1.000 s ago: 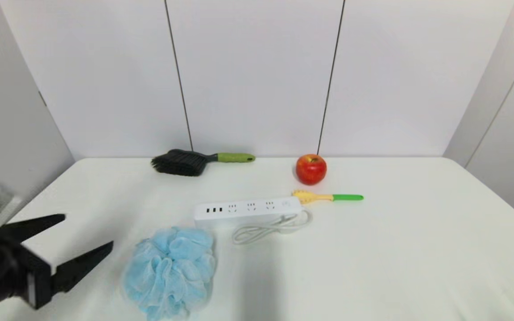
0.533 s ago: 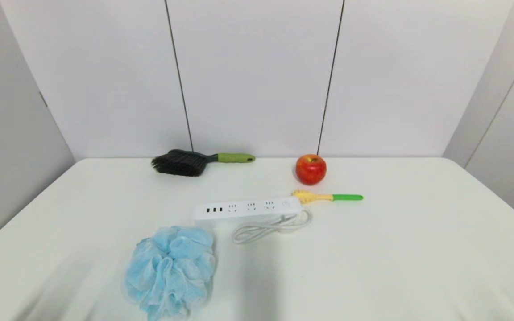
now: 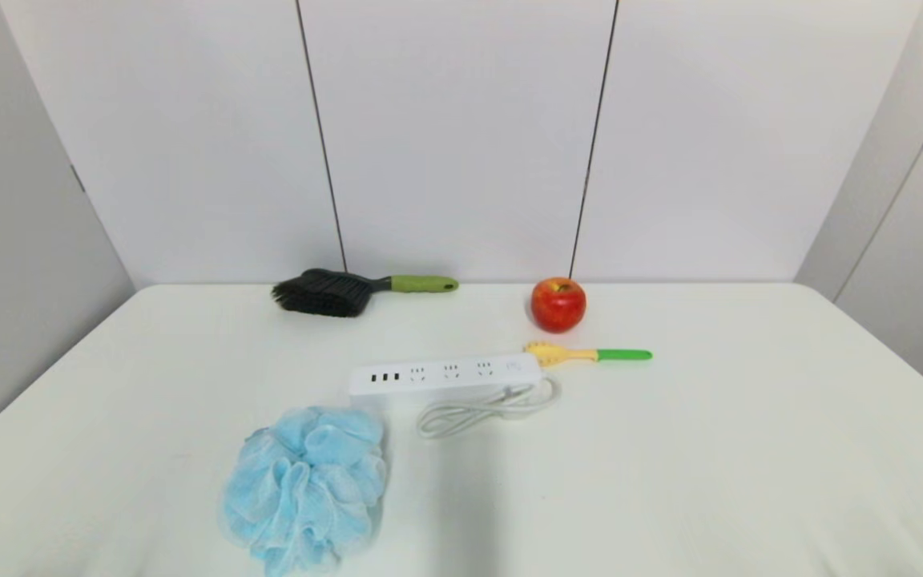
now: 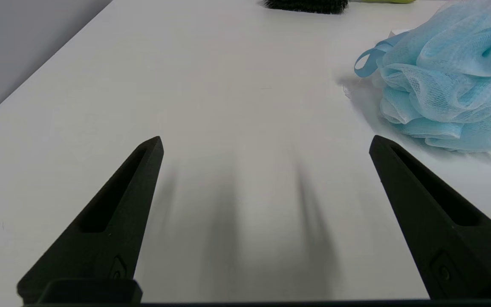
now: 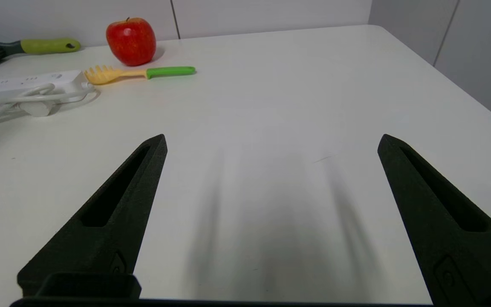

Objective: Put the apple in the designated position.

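The white surface (image 3: 750, 449) fills the head view, which shows neither arm. Only the wrist views show them: the left hand (image 4: 266, 145) low over the near left part, its fingers spread wide with nothing between them, and the right hand (image 5: 272, 143) low over the near right part, likewise spread and empty.

One blue mesh bath pouf (image 3: 305, 485) lies near left, just right of the left hand. One white power strip (image 3: 445, 375) with its coiled cable sits mid-surface. One black brush with a green handle (image 3: 361, 290) lies at the far edge.

One red apple (image 3: 558, 304) stands upright at the far edge, right of the brush, well apart from both hands; from the right hand it lies far ahead and to the left. One yellow fork with a green handle (image 3: 587, 353) lies just nearer than the apple, its tines by the strip's right end.
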`<state>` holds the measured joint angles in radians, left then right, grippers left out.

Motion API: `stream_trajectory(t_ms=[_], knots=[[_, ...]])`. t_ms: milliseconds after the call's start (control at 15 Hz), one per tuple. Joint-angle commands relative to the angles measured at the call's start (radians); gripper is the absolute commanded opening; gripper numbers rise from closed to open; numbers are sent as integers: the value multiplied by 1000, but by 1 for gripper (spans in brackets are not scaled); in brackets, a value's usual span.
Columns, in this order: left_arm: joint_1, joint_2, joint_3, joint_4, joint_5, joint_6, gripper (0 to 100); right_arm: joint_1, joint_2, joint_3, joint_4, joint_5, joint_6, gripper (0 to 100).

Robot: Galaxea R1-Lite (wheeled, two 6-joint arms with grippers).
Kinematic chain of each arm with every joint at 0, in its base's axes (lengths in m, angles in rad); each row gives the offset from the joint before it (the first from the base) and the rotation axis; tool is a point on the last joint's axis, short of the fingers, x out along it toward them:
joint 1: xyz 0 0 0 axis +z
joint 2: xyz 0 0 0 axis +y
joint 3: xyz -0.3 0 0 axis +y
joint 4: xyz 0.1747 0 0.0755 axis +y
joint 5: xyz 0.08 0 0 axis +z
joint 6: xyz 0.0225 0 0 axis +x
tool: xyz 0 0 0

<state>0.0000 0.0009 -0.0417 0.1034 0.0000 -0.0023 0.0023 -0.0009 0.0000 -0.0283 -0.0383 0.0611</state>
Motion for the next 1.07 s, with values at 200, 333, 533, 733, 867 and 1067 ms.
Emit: stream_trajectory(t_ms=[200, 333, 533, 733, 867, 1067], knots=[[0, -2, 0, 1, 0, -1, 100, 1, 1, 12, -2, 1, 0, 100], [0, -2, 0, 1, 0, -1, 100, 1, 1, 12, -2, 0, -3, 100], [0, -2, 0, 1, 0, -1, 100, 1, 1, 12, -2, 1, -4, 100], [0, -2, 0, 1, 0, -1, 100, 1, 1, 11, 1, 0, -3, 100], [0, -2, 0, 1, 0, -1, 100, 1, 1, 12, -2, 0, -3, 100], [0, -2, 0, 1, 0, -2, 100, 1, 1, 12, -1, 0, 0, 100]])
